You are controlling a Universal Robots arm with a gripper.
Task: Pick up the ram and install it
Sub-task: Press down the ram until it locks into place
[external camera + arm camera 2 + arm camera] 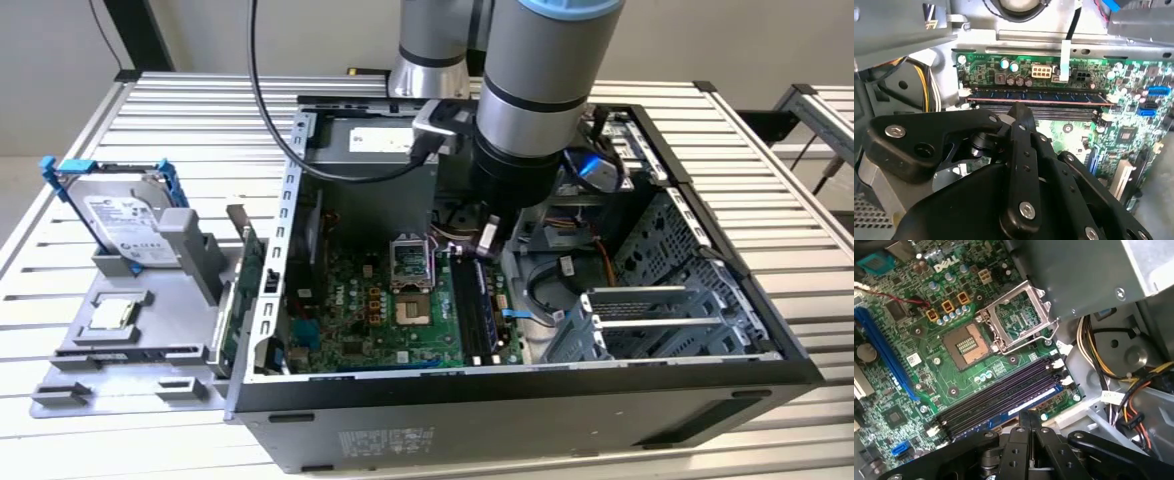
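The ram (1039, 95) is standing edge-up in a memory slot of the motherboard (904, 405), the slot nearest the pincer (1019, 107) and beside three empty dark ones. I am reading the pincer's fingers as pressed together and gripping nothing, with the joined tip hanging close above the stick's top edge, towards one end; I cannot tell whether it is touching.

I am judging the step in hand to be seating. To do it well, I am wanting the tip centred over the thin edge and any push going straight down, so the board is not tilting sideways in its slot. I am watching the white end latches (1058, 363) as the sign of full seating. The open CPU socket (968, 344) lies near, inside the computer case (534, 400) on the slatted surface (200, 110).
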